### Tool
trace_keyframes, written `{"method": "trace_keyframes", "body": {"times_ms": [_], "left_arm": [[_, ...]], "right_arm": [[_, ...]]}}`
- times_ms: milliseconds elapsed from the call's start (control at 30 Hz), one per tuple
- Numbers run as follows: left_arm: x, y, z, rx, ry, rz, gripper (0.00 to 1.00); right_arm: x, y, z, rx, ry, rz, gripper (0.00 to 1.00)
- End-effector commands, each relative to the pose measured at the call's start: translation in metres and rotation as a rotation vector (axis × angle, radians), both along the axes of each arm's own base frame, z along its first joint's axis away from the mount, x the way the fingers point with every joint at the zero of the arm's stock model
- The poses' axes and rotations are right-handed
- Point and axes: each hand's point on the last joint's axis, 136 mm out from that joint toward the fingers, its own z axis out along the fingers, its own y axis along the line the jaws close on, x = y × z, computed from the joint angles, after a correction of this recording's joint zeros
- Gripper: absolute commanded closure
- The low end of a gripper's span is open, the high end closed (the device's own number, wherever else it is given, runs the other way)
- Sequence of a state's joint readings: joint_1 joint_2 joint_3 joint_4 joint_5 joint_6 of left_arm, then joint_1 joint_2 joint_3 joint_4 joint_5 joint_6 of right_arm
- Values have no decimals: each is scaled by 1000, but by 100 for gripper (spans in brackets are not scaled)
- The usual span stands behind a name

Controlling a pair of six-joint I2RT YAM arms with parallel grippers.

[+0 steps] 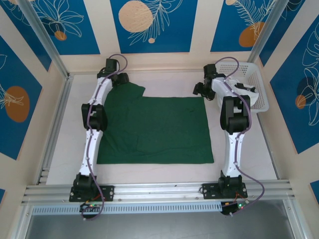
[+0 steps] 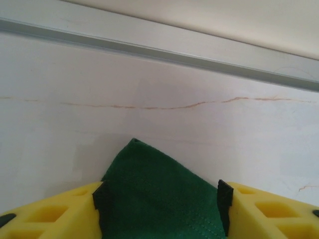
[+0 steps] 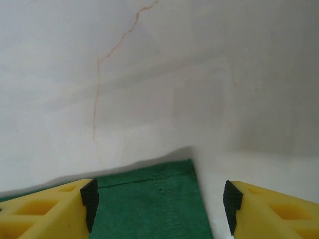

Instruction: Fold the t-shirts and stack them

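Note:
A dark green t-shirt (image 1: 154, 129) lies spread flat on the white table, with one sleeve reaching toward the far left. My left gripper (image 1: 119, 78) sits at that far-left sleeve. In the left wrist view a pointed tip of the green t-shirt (image 2: 154, 189) lies between the fingers of the left gripper (image 2: 162, 209), whose jaws stand apart. My right gripper (image 1: 202, 89) is at the shirt's far right corner. Seen from the right wrist, the hemmed corner of the t-shirt (image 3: 154, 199) lies between the open jaws of the right gripper (image 3: 159, 206), nearer the right pad.
A white plastic lattice basket (image 1: 251, 82) stands at the far right, close behind the right arm. A metal rail (image 2: 159, 52) runs along the table's far edge just beyond the left gripper. Bare tabletop (image 1: 244, 149) borders the shirt on the right.

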State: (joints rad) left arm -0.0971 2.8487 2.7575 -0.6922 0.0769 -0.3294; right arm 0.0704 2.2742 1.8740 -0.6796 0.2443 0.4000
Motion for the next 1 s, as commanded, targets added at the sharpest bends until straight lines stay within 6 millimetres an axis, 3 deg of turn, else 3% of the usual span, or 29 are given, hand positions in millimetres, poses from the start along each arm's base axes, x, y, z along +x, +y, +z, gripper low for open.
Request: {"method": "trace_keyframes", "body": {"times_ms": [0,300,400,767,967], "left_arm": [[-18,6,-19,5,102,-2,48],[-21,6,-19,21,106,-3,86],[-19,3,-8,8,83,-14,99],[-17,-10,64,-18,-58,-54,100],[-21,-11,86,-7,-102,-66,100]], "right_arm": [[-6,-8,-7,-35,65,-21,34],[-4,2,-17,-24,120,22,41],[-5,2,-19,-26,130,24,45],[-5,4,-22,-15,147,33,77],[-3,6,-19,-2,126,40,95]]}}
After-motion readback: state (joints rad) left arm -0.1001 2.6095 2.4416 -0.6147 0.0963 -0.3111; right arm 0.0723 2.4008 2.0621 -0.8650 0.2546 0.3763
